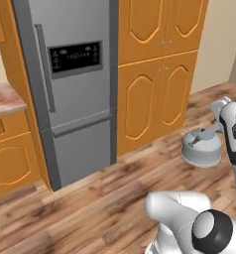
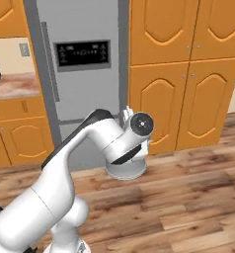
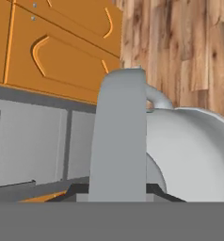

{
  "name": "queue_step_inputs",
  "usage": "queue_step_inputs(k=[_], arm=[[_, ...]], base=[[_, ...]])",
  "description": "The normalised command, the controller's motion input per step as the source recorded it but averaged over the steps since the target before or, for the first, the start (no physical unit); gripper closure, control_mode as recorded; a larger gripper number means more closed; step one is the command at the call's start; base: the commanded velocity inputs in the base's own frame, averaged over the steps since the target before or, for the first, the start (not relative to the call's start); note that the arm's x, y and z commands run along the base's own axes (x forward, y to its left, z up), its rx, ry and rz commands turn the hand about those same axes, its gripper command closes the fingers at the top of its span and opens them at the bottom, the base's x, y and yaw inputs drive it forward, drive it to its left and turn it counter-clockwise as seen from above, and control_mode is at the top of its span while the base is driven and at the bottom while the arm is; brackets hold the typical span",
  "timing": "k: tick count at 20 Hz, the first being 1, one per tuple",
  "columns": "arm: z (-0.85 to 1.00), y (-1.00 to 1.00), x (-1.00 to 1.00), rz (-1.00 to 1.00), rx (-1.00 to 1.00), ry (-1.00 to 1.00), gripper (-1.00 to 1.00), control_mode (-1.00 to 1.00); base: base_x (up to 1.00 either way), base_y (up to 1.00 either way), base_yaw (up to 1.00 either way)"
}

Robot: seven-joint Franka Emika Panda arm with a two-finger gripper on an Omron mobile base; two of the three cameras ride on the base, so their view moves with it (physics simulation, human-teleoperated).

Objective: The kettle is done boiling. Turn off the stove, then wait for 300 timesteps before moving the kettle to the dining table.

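Silver-grey kettle [image 1: 202,150] hangs upright, handle slanting up into the hand [image 1: 220,111].

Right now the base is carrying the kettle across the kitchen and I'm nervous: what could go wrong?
The gripper holds the kettle only by its slanted handle, so it might swing or slip out. It hangs above the wooden floor, so a drop would be a long one. The fridge and cabinets are close ahead.
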Motion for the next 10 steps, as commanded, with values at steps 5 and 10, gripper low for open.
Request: queue_step_inputs(k=[5, 10], arm=[[0.0, 0.0, 0.0, 0.0, 0.0, 0.0, 1.0, 1.0], [0.0, 0.0, 0.0, 0.0, 0.0, 0.0, 1.0, 1.0]], base=[[-0.21, -0.32, -0.42], [-0.21, -0.34, -0.41]])
